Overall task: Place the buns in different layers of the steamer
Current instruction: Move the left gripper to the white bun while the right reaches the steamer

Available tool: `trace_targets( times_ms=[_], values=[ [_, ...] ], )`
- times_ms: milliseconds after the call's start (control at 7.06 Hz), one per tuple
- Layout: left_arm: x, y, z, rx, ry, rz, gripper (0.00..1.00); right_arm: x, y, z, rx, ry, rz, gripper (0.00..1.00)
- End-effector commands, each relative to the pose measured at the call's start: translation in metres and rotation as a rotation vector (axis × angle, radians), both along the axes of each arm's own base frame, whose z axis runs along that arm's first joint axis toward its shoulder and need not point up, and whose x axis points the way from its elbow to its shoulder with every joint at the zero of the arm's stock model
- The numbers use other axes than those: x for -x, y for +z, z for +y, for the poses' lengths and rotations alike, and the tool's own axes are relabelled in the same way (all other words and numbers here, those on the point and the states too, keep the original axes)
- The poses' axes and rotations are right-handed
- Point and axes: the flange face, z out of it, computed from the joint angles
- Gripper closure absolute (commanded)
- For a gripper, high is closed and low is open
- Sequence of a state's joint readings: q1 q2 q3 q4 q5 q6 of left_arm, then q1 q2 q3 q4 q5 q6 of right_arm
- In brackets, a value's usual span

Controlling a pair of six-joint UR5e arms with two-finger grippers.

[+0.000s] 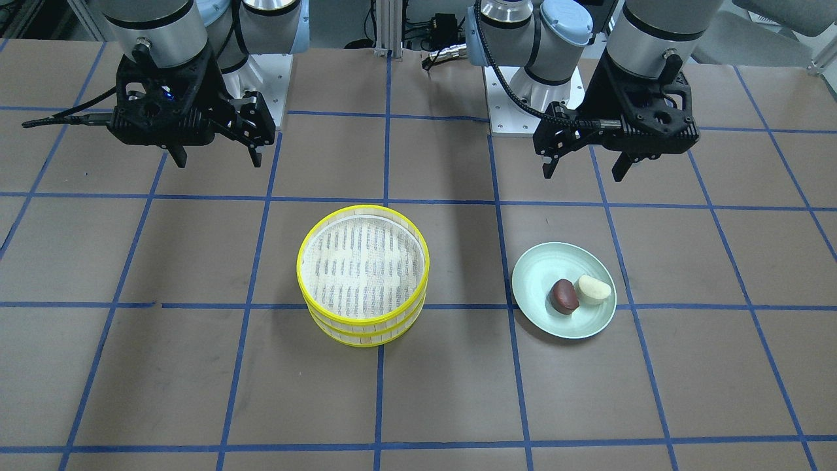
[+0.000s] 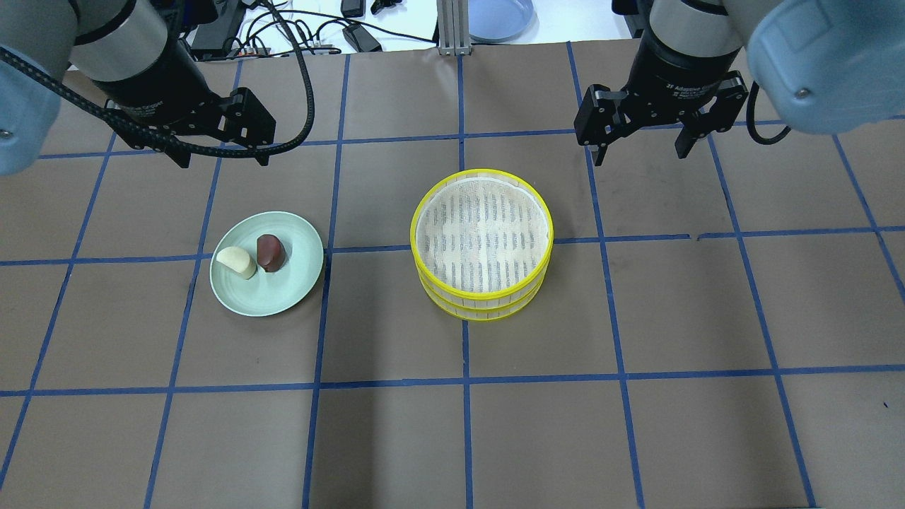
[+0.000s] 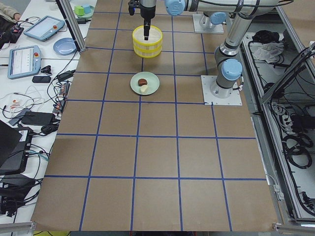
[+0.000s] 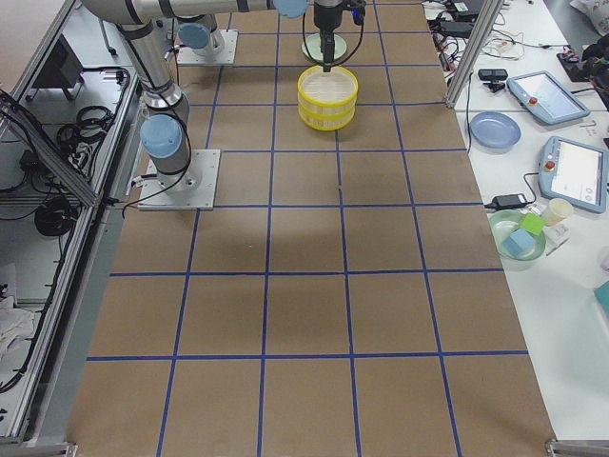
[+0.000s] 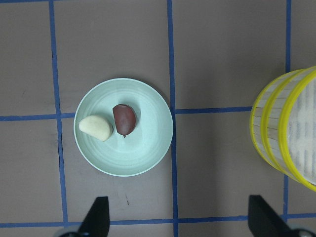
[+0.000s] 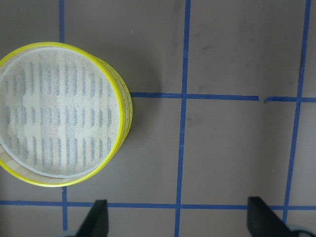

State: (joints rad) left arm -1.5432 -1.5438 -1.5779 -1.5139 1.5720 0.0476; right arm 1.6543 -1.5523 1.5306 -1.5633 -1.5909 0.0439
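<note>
The two steamer layers (image 2: 483,244) stand stacked at the table's middle, yellow rims, the top mesh floor bare; they also show in the front view (image 1: 363,273). A reddish-brown bun (image 2: 271,252) and a cream-white bun (image 2: 237,262) lie side by side on a pale green plate (image 2: 283,293); in the front view the brown bun (image 1: 564,296) sits left of the white bun (image 1: 594,289). My left gripper (image 2: 220,157) is open and empty, high behind the plate. My right gripper (image 2: 642,150) is open and empty, behind and right of the steamer.
The brown table has a blue tape grid. A blue plate (image 2: 500,18), cables and devices lie beyond the far edge. Tablets and bowls sit on the side benches (image 4: 561,143).
</note>
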Motion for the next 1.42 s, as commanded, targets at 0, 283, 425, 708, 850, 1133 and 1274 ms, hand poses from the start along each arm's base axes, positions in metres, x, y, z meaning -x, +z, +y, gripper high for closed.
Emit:
trace_targets(
  times_ms=[0, 283, 425, 708, 850, 1133, 1274],
  values=[
    [0.0, -0.004, 0.0, -0.008, -0.002, 0.004, 0.0, 0.0, -0.001, 0.0, -0.002, 0.0, 0.0, 0.0],
    [-0.013, -0.027, 0.0, -0.035, -0.03, -0.002, 0.0, -0.002, -0.005, -0.001, -0.011, 0.002, 0.001, 0.0],
    [-0.041, -0.041, -0.007, -0.064, -0.083, -0.01, 0.0, -0.005, -0.013, -0.001, -0.031, -0.001, 0.003, 0.0],
    [-0.089, -0.095, -0.033, -0.147, -0.081, 0.001, 0.0, -0.036, -0.072, -0.008, -0.127, 0.001, -0.027, 0.0],
    [-0.116, -0.127, -0.04, -0.209, -0.097, -0.088, 0.0, -0.05, -0.108, -0.021, -0.16, 0.018, -0.038, 0.0],
    [-0.157, -0.187, -0.054, -0.263, -0.088, -0.06, 0.04, -0.059, -0.193, -0.053, -0.183, 0.009, -0.033, 0.0],
    [-0.156, -0.213, -0.064, -0.259, -0.089, -0.005, 0.04, -0.06, -0.226, -0.06, -0.21, 0.009, -0.027, 0.0]
  ],
)
